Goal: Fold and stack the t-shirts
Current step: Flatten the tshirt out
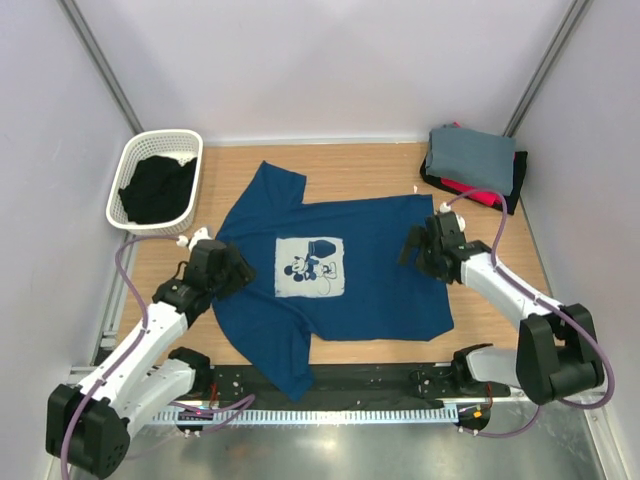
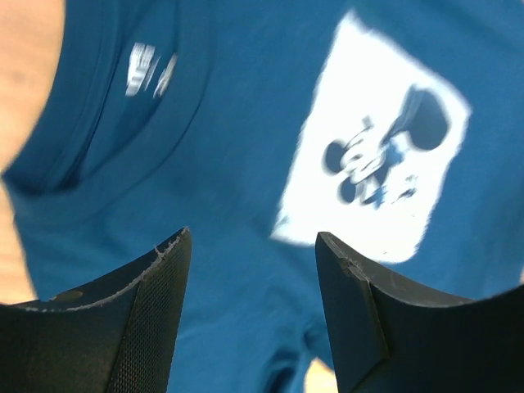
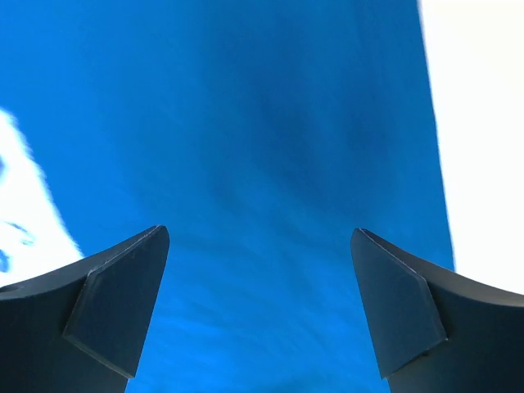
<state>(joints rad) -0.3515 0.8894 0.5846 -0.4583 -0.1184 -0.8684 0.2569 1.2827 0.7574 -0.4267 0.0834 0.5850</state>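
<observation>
1. Fabric of the navy t-shirt (image 1: 350, 295) lies spread flat, front side up, in the middle of the wooden table (image 1: 370, 165). The collar is toward the left arm and the hem is toward the right arm.
2. The pale square print (image 1: 311, 266) with Mickey Mouse is on the chest, between the two grippers.
3. The left gripper (image 1: 243, 272) is over the collar end of the shirt. In the left wrist view its fingers (image 2: 164, 303) stand moderately apart with nothing between them. The collar (image 2: 123, 139) and the print are below, a little blurred.
4. The right gripper (image 1: 411, 245) is over the hem end. In the right wrist view its fingers (image 3: 123, 295) are spread wide and hold nothing, and only blue cloth shows between them. I cannot tell if the tips touch the cloth.
5. A stack of folded shirts is in the far right corner: the grey shirt (image 1: 472, 155) is on top, with the red shirt (image 1: 478, 193) and the black shirt (image 1: 516, 182) under it.
6. A white basket (image 1: 165, 137) stands in the far left corner, with dark cloth (image 1: 155, 190) inside.
</observation>
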